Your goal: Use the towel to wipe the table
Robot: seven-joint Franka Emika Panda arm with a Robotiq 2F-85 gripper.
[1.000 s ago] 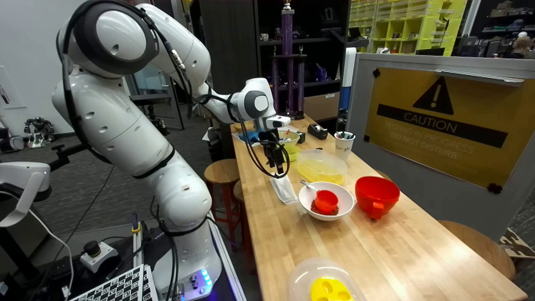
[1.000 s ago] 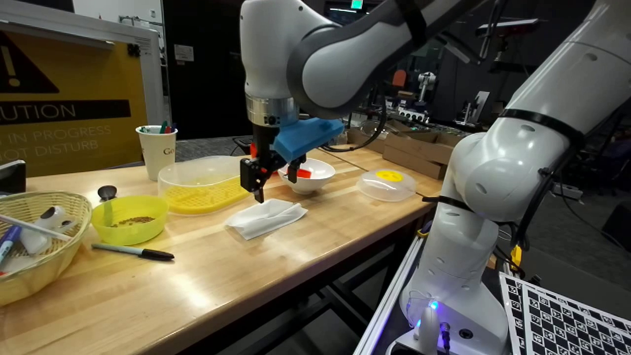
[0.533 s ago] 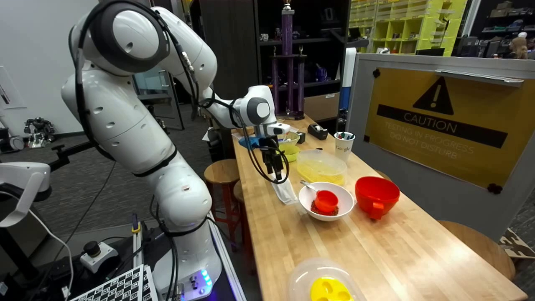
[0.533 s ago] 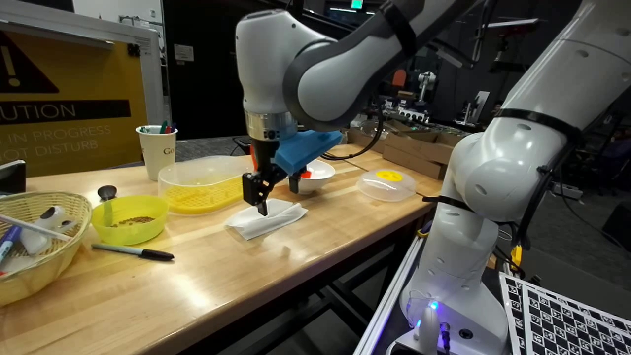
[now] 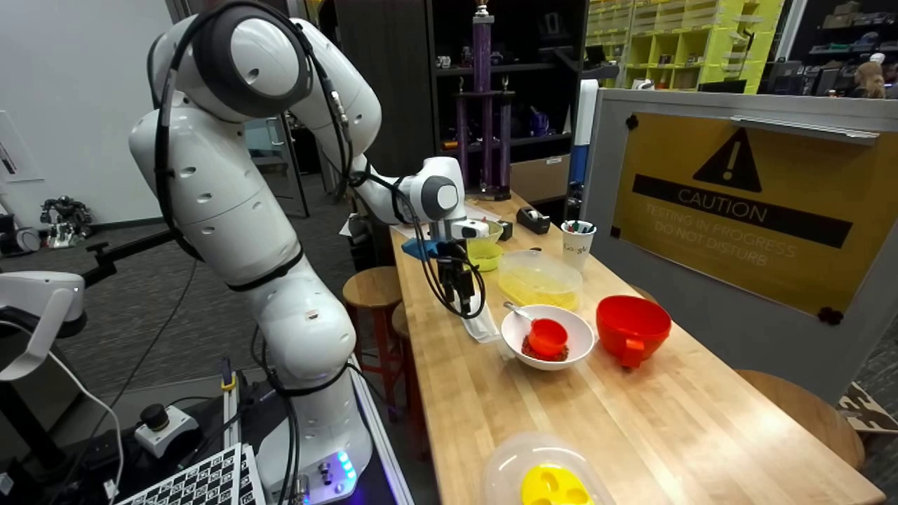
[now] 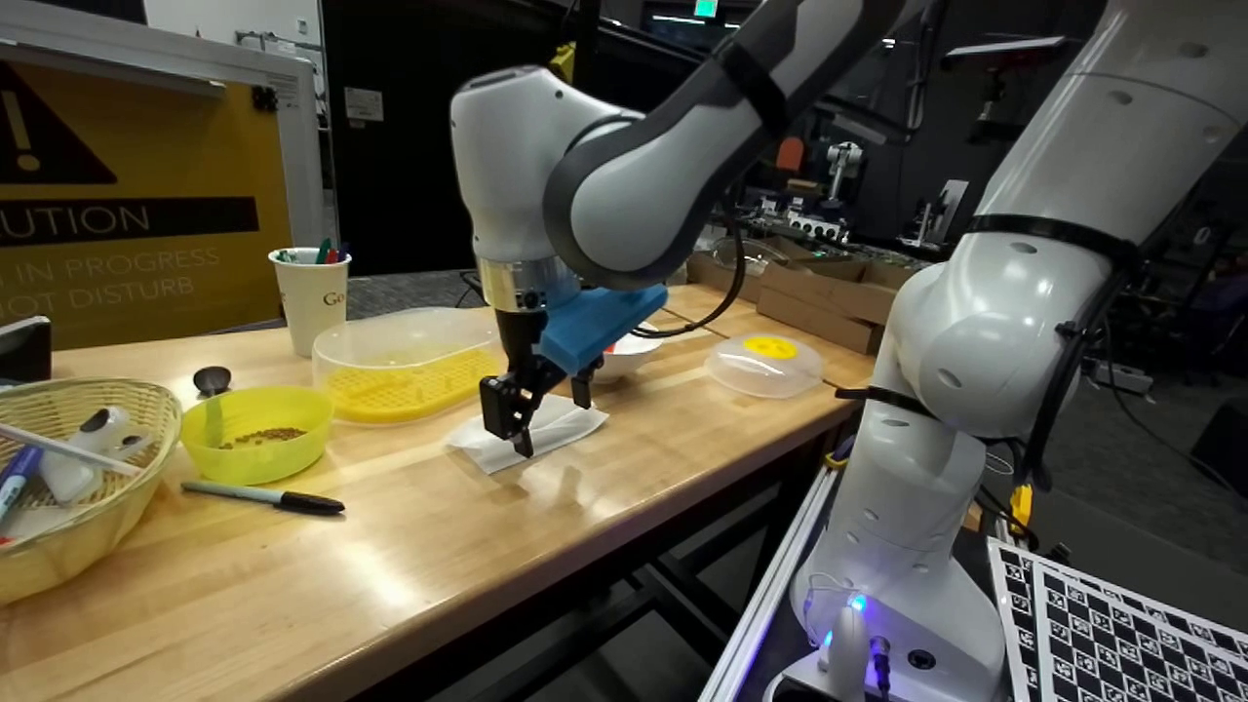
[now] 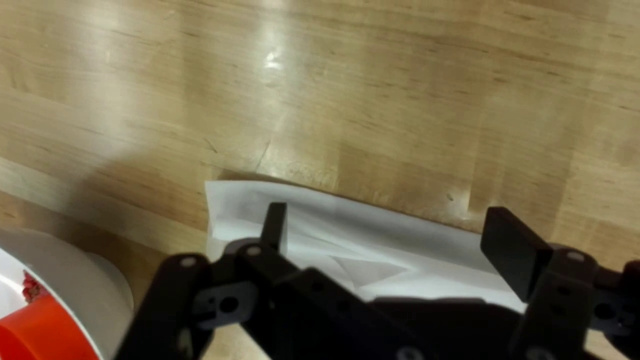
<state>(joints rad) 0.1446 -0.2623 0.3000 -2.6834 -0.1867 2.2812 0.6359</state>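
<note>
The white towel (image 6: pixel 565 431) lies loosely folded on the light wood table (image 6: pixel 409 556). It also shows in an exterior view (image 5: pixel 483 330) and in the wrist view (image 7: pixel 440 265). My gripper (image 6: pixel 553 426) points down over the towel, with its fingers wide apart and nothing between them. In the wrist view the gripper (image 7: pixel 387 220) spans the towel, one finger over its left part and one near its far right edge. I cannot tell whether the fingertips touch the towel. The gripper body hides the towel's near side in the wrist view.
A white bowl (image 5: pixel 513 344) with a red scoop (image 5: pixel 548 337) stands close beside the towel. A red bowl (image 5: pixel 633 322), a clear container with yellow base (image 6: pixel 405 380), a yellow bowl (image 6: pixel 255 444), a marker (image 6: pixel 263 497) and a basket (image 6: pixel 107 517) are also on the table.
My gripper has moved down toward the towel over the last second, staying open. The towel and the other objects have not moved.
</note>
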